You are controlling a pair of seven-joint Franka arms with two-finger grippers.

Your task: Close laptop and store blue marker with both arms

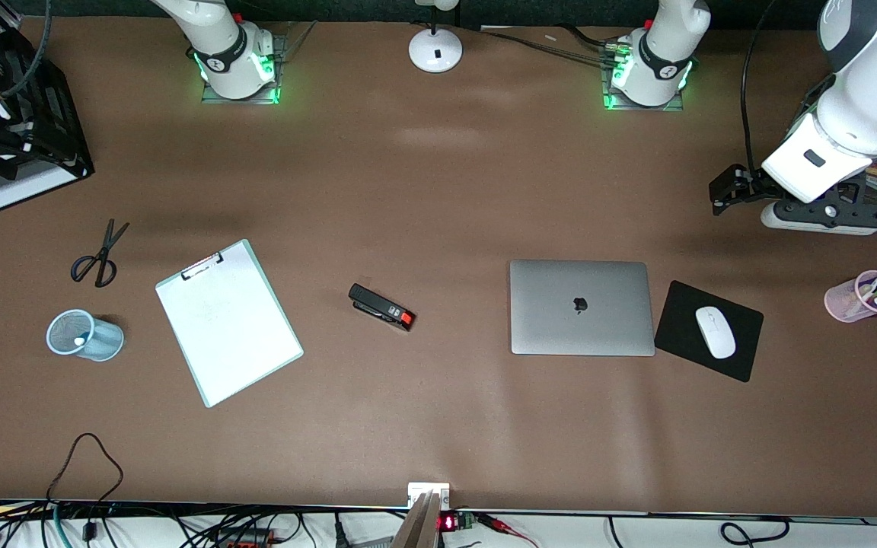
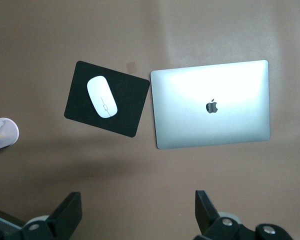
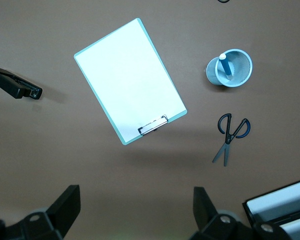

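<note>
The silver-grey laptop (image 1: pixel 582 307) (image 2: pixel 212 105) lies closed, lid down with its dark logo up, beside the black mouse pad (image 1: pixel 709 331). The blue marker (image 3: pixel 224 65) stands white end up inside a light-blue mesh cup (image 1: pixel 84 335) at the right arm's end, next to the clipboard (image 1: pixel 228 322). My left gripper (image 2: pixel 138 202) hangs open and empty over bare table; the left arm (image 1: pixel 857 114) reaches out above the table's left-arm end. My right gripper (image 3: pixel 135 200) is also open and empty, high over bare table with the clipboard and cup in its view.
A white mouse (image 1: pixel 715 332) rests on the mouse pad. A pink cup of markers (image 1: pixel 862 297) stands at the left arm's end. A black stapler (image 1: pixel 381 307) lies mid-table. Scissors (image 1: pixel 97 259) and a black paper tray (image 1: pixel 27 144) are at the right arm's end. A white lamp base (image 1: pixel 435 49) sits between the arm bases.
</note>
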